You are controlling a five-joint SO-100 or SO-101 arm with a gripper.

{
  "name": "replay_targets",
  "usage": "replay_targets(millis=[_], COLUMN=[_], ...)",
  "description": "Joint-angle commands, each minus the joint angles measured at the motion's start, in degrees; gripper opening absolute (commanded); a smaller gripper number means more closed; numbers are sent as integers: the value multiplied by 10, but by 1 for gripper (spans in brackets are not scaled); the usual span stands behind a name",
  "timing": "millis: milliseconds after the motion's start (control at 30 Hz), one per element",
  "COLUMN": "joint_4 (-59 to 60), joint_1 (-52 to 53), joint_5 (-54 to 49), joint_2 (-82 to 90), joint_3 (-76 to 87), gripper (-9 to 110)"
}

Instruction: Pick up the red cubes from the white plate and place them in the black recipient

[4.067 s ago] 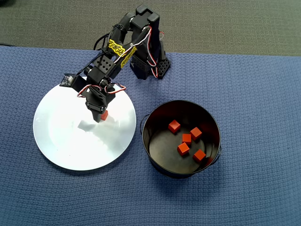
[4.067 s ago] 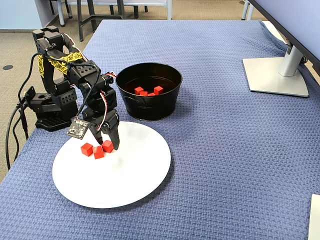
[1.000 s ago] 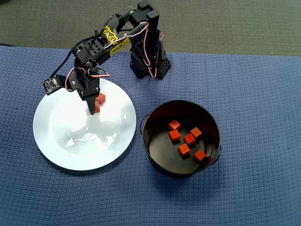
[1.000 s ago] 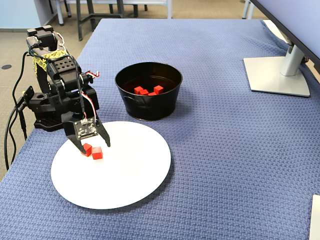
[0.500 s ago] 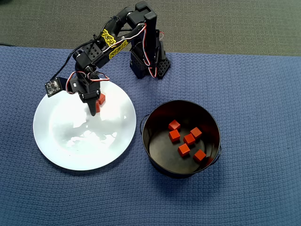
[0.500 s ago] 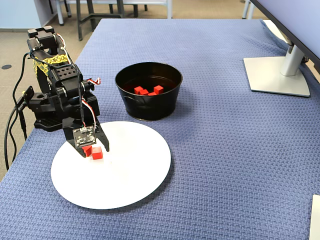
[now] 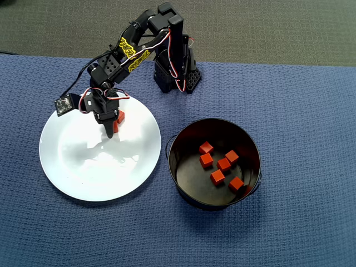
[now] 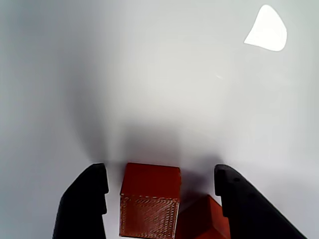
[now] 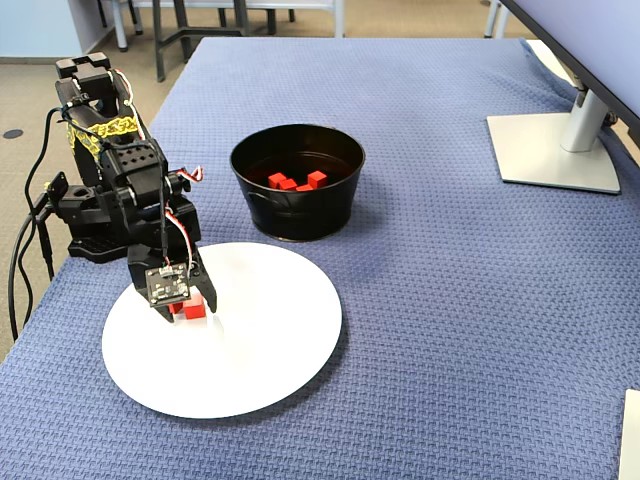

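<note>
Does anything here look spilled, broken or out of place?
Nothing stands out. Six red cubes lie inside the black pot, two more sit on the white plate between the open gripper fingers, and none lie on the blue cloth.

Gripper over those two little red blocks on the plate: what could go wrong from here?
The gripper is open, one red cube between its fingers and a second cube close beside it. Closing may pinch both or knock the neighbour away. The white plate looks glossy, so a nudged cube could slide. Later, a loose grip might drop the cube short of the black pot.
</note>
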Motion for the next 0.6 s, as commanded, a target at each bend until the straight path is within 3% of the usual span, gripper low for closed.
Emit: replay_targets(millis=[0, 233, 467, 567], joint_4=[-17, -18, -18, -12], joint_1=[-11, -20, -28, -31], joint_5=[11, 30, 43, 62], joint_2=[29, 33, 40, 47], joint_3=[15, 14, 17, 12], gripper=[19, 17, 1, 0])
